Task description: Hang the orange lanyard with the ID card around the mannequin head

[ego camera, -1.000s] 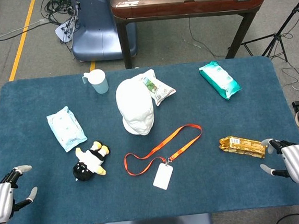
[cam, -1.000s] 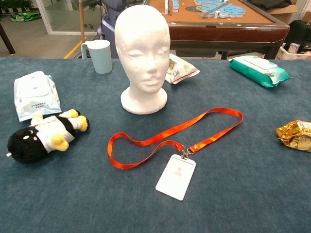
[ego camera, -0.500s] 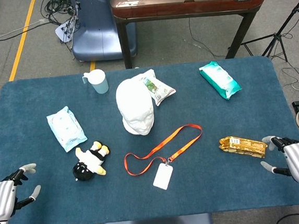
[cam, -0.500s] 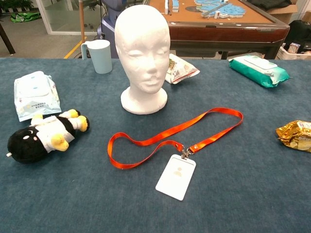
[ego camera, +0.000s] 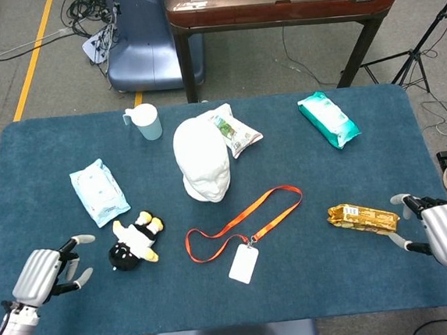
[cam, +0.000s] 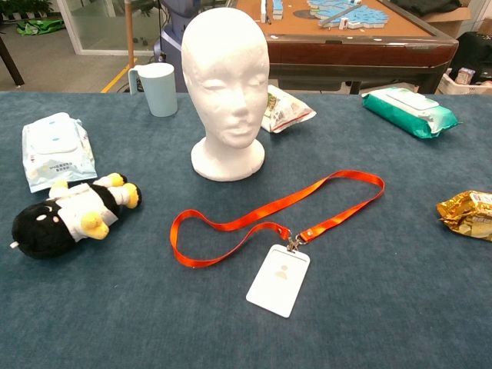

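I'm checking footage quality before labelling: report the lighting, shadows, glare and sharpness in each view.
Head view: even, diffuse light, short soft shadows beside the white foam mannequin head; frame sharp, no glare on the dark blue table cloth. Chest view: soft shadow under the orange lanyard, mild sheen on the gold foil snack packet, foreground sharp, background slightly softer.

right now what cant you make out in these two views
- ID card: its print is too small to read in either view.
- Left hand and right hand: seen only in the head view; the chest view's frame leaves them out.
- Gold snack packet: cut off by the chest view's right edge.
- Mannequin head: its face is foreshortened from above in the head view.
- Snack bag: partly hidden behind the mannequin head in the chest view.
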### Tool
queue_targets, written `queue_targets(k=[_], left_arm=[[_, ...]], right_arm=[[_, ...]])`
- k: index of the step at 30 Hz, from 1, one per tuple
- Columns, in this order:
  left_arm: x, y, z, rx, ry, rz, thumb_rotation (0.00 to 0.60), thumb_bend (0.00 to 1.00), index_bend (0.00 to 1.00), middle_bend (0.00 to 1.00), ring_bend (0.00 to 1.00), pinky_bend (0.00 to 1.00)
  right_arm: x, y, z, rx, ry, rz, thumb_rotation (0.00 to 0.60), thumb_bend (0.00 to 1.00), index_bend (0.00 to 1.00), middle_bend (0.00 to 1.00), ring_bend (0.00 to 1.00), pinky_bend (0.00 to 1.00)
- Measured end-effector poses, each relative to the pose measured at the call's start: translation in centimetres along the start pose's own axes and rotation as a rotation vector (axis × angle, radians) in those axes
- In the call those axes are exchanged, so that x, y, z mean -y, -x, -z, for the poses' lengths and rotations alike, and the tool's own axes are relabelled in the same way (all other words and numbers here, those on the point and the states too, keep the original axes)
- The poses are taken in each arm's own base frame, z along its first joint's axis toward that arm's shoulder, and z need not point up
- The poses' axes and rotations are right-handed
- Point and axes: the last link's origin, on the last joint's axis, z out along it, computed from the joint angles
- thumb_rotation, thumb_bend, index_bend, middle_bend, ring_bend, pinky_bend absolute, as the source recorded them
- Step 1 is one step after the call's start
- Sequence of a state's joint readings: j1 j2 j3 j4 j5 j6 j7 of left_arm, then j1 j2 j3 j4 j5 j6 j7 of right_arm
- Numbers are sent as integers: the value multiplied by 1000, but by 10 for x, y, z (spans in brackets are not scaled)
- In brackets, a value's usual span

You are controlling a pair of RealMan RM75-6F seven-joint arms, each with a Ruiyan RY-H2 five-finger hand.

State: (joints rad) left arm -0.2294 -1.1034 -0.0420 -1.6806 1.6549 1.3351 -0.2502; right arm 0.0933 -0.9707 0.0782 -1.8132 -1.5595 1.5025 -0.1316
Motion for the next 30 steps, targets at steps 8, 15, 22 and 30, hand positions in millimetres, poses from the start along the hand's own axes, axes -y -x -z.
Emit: queue_targets(k=[8,15,22,30], left_arm=[[-17,8,-35,113,128,1,600,384,290,966,1000,912],[-33,21,-64,240,210,-50,600,607,250,981,1000,912],[-52,36,-91,375,271,-137,600,660,200,982,1000,912],[-74,58,-116,513,285,-213,600,660,145,982,1000,912]], right_arm=[[6,-3,-7,10,-10,8,600,106,380,612,617,627],[10,-7,-10,14,-21,19,600,113,380,670,702,627],[11,-7,-14,23,-20,26,600,114,380,721,763,627],[13,-7,-17,30,-28,25,600,114,380,748,793,627]])
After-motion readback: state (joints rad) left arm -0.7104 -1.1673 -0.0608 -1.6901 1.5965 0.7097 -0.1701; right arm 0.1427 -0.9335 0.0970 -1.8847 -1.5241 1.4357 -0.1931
